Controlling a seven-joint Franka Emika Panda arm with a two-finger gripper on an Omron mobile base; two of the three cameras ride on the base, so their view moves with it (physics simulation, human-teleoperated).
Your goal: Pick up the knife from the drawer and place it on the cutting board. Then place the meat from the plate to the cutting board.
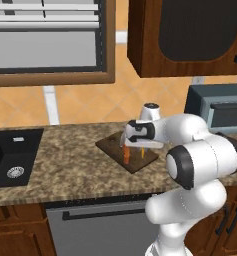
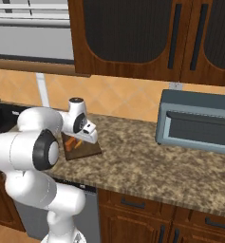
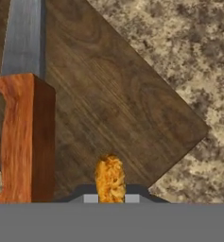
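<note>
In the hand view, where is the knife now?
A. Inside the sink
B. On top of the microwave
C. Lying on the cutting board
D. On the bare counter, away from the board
C: the knife lies flat on the cutting board, its orange handle and grey blade both over the dark wood, beside the meat held between the fingers.

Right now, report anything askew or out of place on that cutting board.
Nothing looks damaged or spilled. The knife lies flat on the cutting board, handle reaching its edge. The meat sits between the fingertips of the gripper above the board.
</note>
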